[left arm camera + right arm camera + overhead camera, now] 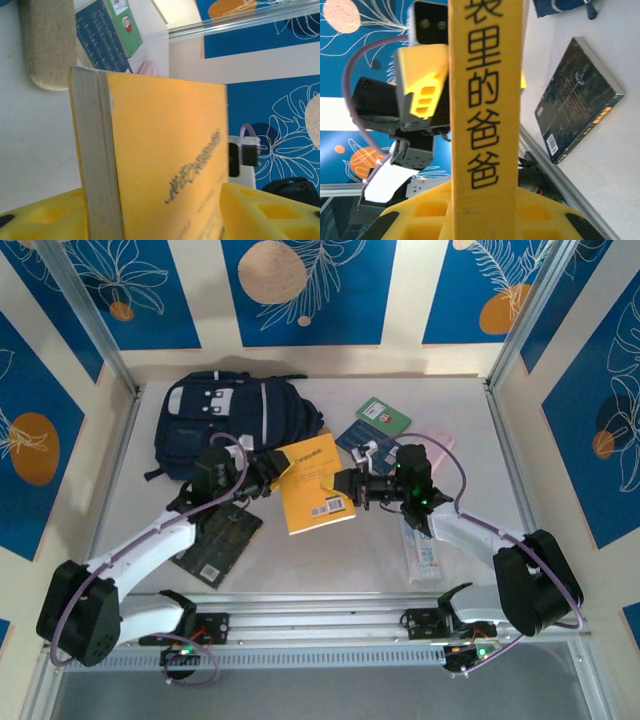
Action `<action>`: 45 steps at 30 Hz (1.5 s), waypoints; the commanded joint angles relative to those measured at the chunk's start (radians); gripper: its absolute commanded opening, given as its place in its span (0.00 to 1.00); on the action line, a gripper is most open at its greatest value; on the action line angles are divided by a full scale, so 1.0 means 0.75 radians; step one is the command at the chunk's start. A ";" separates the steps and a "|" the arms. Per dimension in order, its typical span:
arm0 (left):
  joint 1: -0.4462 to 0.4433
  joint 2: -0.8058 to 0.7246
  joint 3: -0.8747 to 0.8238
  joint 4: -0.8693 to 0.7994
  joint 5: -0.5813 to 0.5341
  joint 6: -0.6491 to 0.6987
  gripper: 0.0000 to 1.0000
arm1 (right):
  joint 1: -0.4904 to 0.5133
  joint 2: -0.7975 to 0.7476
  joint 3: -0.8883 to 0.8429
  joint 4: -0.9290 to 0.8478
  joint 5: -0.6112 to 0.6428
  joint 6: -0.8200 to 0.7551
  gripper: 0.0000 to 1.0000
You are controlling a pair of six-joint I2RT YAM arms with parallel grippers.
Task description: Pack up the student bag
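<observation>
Where the white table (480, 490) meets the back wall, the student bag (232, 418) lies in the far left corner, with its front and white patches facing up. It touches neither gripper.

Near the middle of the table is a yellow book (313, 485) with black Chinese letters on its spine. The right gripper (345, 487) is clamped on it, and in the right wrist view the yellow fingers (427, 212) hug the spine from both sides. The left gripper (268, 472) has one finger on each side of the same book. They do not press it yet and only stand beside it.

Other things lie flat on the surface. A dark book (217, 540) is near the left arm, just a small gap away from the bag. A green book (384, 416) and a dark blue book (357, 438) are just beside each other at the far side. A pink thing (437, 443) lies to their right, and a long pale packet (422, 552) lies near the right arm. The left wrist view also shows a beige oblong thing (47, 42) on the table.

Around the table stand wall panels (300, 285) in blue with white leaf drawings and orange circles, with cream bands between them. Two metal posts (85, 315) rise at the far corners, and a metal rail (320, 625) runs along the near edge.
</observation>
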 commanded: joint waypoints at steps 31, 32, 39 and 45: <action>0.014 0.011 -0.070 0.298 -0.177 -0.313 0.00 | -0.041 -0.059 0.054 -0.179 0.150 -0.118 0.78; 0.014 -0.003 -0.078 0.304 -0.229 -0.347 0.00 | -0.042 -0.074 0.028 -0.147 0.181 -0.082 0.85; 0.013 -0.070 -0.054 0.236 -0.486 -0.432 0.00 | 0.002 -0.200 -0.155 0.020 0.460 0.154 0.96; 0.009 -0.067 -0.019 0.216 -0.575 -0.452 0.00 | 0.106 -0.232 -0.184 0.070 0.624 0.219 0.99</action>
